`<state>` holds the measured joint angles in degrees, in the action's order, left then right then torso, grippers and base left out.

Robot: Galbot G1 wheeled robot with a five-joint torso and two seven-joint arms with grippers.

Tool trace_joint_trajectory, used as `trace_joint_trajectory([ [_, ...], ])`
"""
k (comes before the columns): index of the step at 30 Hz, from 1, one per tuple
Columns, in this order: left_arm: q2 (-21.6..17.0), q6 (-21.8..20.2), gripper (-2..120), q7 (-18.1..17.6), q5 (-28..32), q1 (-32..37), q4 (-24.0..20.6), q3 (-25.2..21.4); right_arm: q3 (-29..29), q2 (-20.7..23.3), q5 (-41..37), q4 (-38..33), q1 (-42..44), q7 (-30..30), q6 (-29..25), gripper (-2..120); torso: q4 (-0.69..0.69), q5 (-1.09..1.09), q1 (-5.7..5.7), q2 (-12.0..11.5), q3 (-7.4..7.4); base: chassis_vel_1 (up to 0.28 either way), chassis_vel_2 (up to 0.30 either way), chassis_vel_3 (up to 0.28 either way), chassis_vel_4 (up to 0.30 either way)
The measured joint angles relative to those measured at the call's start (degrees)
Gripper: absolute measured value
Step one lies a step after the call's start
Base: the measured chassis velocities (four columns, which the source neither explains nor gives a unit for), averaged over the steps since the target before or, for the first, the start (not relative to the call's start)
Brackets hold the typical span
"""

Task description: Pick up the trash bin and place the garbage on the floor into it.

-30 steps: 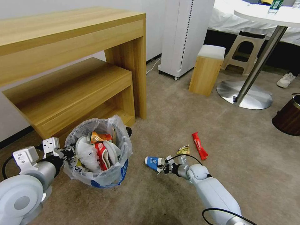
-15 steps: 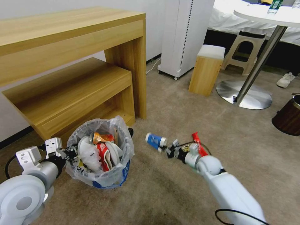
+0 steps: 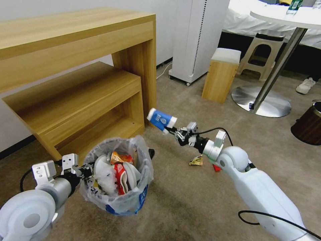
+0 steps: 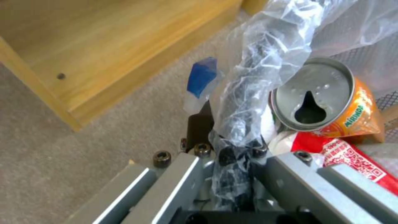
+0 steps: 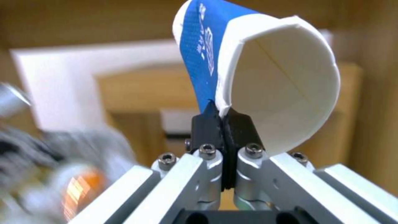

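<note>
Blue-white paper cup (image 3: 161, 119) held in the air to the right of and beyond the trash bin (image 3: 118, 180), which is gripped at its rim.

The cup's rim wall is pinched between the clenched fingers of the right gripper (image 3: 174, 132), clear of the carpeted floor (image 3: 187, 201); the pinch is seen close in the right wrist view (image 5: 223, 119). The bin's bag-wrapped left rim is clamped by the left gripper (image 3: 87, 170), its fingers closed over plastic and rim alike (image 4: 238, 149). Inside the bin lie an orange can (image 4: 327, 99), a red-white cup (image 3: 119, 172) and white litter. Open carpet is left between bin and right arm. A yellow wrapper (image 3: 196, 161) lies on the floor beside the right forearm. The far-left side is bounded by the wooden desk (image 3: 77, 67) and its lower shelf edge; a wooden stool (image 3: 221, 75) and a table base (image 3: 260, 102) stand well apart on the far right.
</note>
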<state>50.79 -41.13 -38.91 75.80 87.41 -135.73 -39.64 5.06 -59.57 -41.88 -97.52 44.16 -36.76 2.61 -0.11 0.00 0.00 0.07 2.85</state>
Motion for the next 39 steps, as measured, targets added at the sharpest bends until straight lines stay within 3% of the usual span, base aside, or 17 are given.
trace_joint_trajectory([
  [6, 0.24, -0.02, 1, 1.24, -0.60, -1.02, 0.43, 2.07, -2.96, -0.74, -2.14, -0.65, -0.32, -4.88, -3.02, 0, -0.01, 0.00, 0.00, 0.00, 0.00, 0.000, 0.000, 0.000, 0.000],
  [19, 0.10, 0.21, 1, 2.14, -1.15, -2.01, 0.85, 2.17, -8.64, -2.15, 6.70, 1.76, -0.30, -17.13, -5.21, 0, 0.00, 0.00, 0.00, 0.00, 0.00, 0.000, 0.000, 0.000, 0.000],
  [29, 0.24, 0.38, 1, 2.82, -1.19, -2.43, 1.25, 1.97, -10.31, -2.42, 10.61, 3.29, -0.06, -18.69, -5.85, 0, -0.01, 0.00, 0.00, 0.00, 0.00, 0.000, 0.000, 0.000, 0.000],
  [32, 0.24, 0.39, 1, 3.01, -1.07, -2.42, 0.97, 1.97, -10.28, -2.58, 10.79, 3.43, -0.04, -18.18, -5.86, 6, 0.00, 0.00, 0.00, 0.00, 0.00, 0.000, 0.000, 0.000, 0.000],
  [39, 0.24, 0.40, 1, 3.27, -0.92, -2.26, 0.51, 2.09, -9.55, -2.39, 10.68, 2.77, 0.03, -17.63, -5.80, 34, 0.00, 0.00, 0.00, 0.00, 0.00, 0.000, 0.000, 0.000, 0.000],
])
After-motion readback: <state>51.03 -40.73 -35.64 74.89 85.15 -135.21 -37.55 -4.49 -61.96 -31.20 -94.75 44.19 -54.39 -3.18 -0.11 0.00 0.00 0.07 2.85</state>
